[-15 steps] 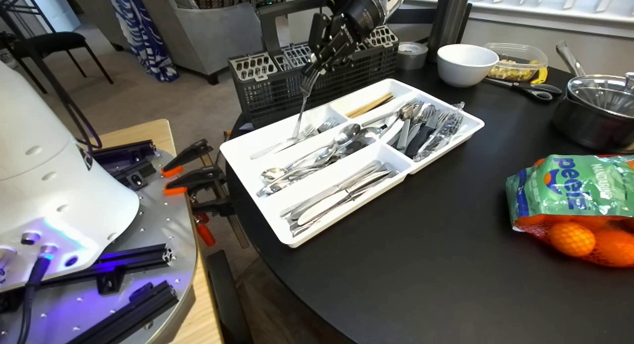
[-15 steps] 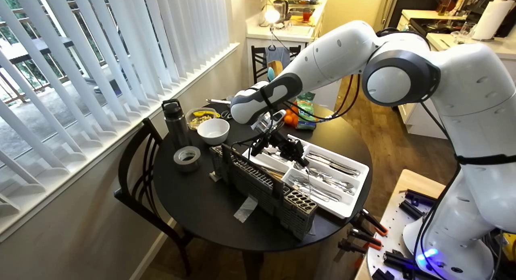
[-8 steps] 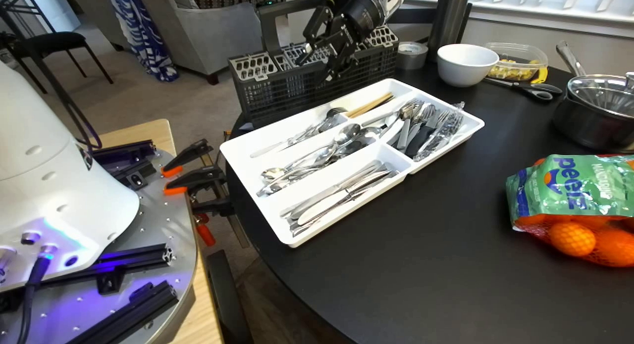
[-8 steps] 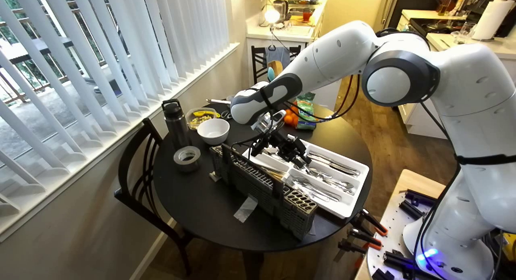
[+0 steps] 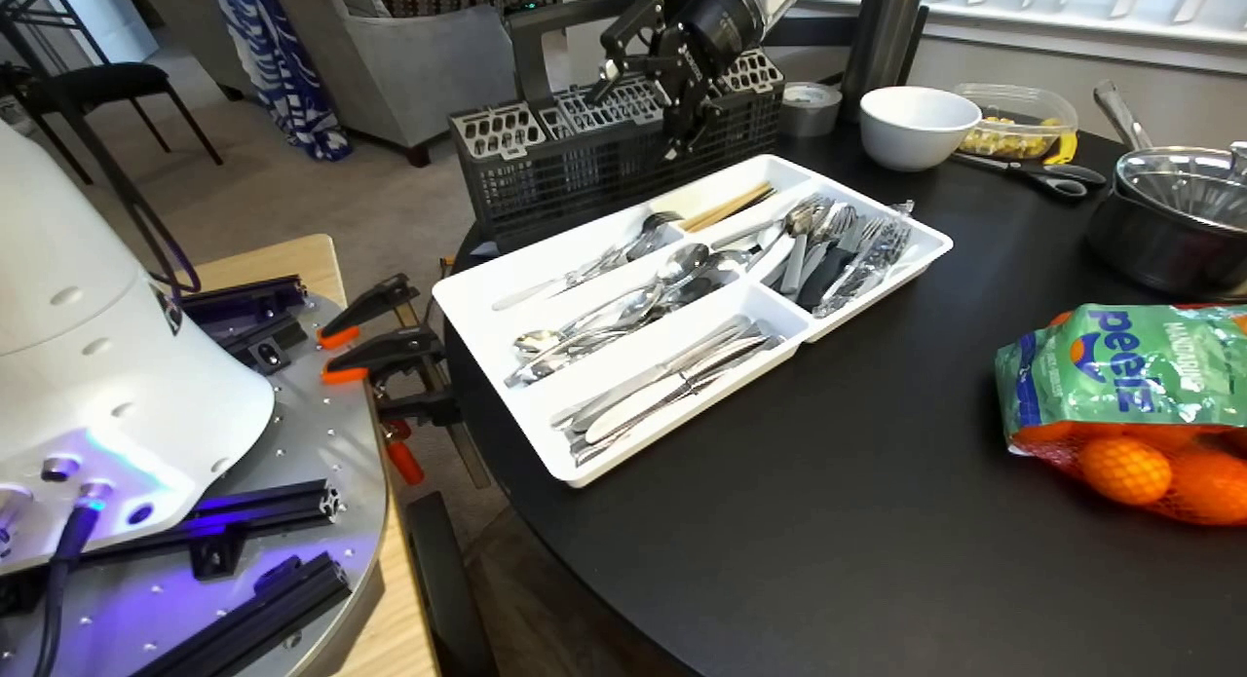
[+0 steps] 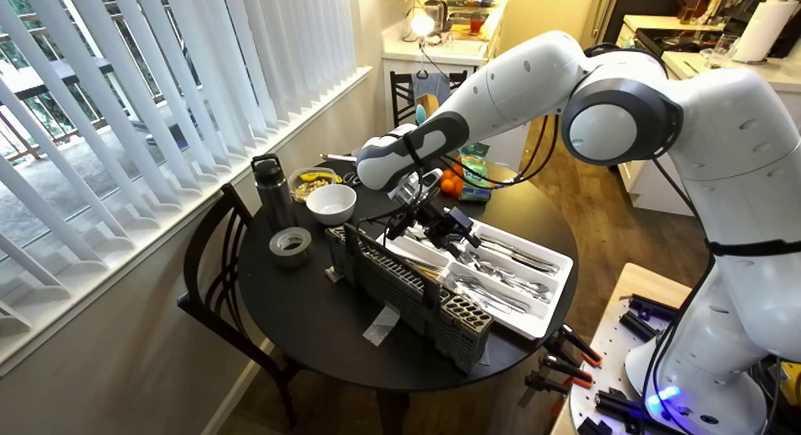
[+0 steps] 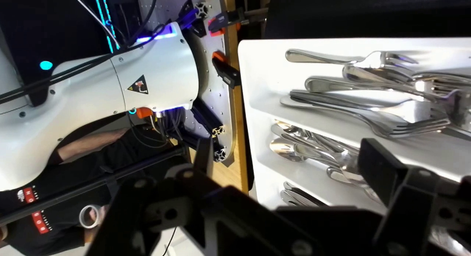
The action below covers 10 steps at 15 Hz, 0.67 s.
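Round black worktop [image 5: 877, 463] beside white vertical blinds [image 6: 313, 47], wooden floor [image 6: 582, 235] beyond in an exterior view, grey armchair [image 5: 434, 73] behind in an exterior view. On the worktop, divided white cutlery tray [image 5: 487, 292] lying flat, just beside a dark grid-walled basket [image 5: 521, 185]. Above the tray and near the basket in both exterior views, end effector [image 5: 631, 124] with jaws spread wide apart, holding nothing. Seen from the wrist, fingers [image 7: 381, 167] well apart, with spoons [image 7: 289, 149] partly hidden behind one. Forks [image 7: 353, 114] overlapping in the long compartment nearest the basket, handles towards the robot base [image 5: 146, 385]; spoons heaped in the middle compartment; knives [image 5: 672, 380] piled lengthwise in the long one farthest from the basket. Farther along the tray, chopsticks [image 5: 726, 207] in a small compartment and mixed cutlery [image 5: 826, 263] in a larger one, some of it under clear plastic [image 5: 872, 268]. Elsewhere on the worktop: grey tape roll [image 5: 809, 120], tall metal flask [image 5: 885, 44], white bowl [image 5: 921, 127], clear container [image 5: 1013, 97] with yellow food [image 5: 1013, 141], scissors [image 5: 1033, 170], dark pot [image 5: 1150, 239], and green-topped netted bag of mandarins [image 5: 1135, 409]. Near the robot base, black-and-orange clamps [image 5: 395, 351] close to the edge of a pale wooden board [image 5: 292, 258].
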Tool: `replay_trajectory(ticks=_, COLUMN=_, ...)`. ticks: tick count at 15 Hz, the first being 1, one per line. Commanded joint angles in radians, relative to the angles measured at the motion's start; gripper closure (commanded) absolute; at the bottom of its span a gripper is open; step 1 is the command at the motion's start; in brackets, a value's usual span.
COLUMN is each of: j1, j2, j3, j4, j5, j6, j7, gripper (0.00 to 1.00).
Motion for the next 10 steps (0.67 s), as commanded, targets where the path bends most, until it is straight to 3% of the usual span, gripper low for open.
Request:
replay_trajectory(ticks=1, j1=0.012, j2=-0.082, j3=-0.007, j4=-0.049, j5=-0.038, j6=0.117, j7=-0.062, gripper=0.0)
replay_trajectory(ticks=6, j1=0.04, j2=-0.28, j3=0.003, j4=-0.197, j5=-0.116, j6=0.286, j7=-0.087, gripper=0.0)
replay_trajectory(ticks=10, j1=0.065, j2=-0.486, j3=0.027, j4=-0.322, j5=-0.174, j6=0.248, j7=-0.078, gripper=0.0)
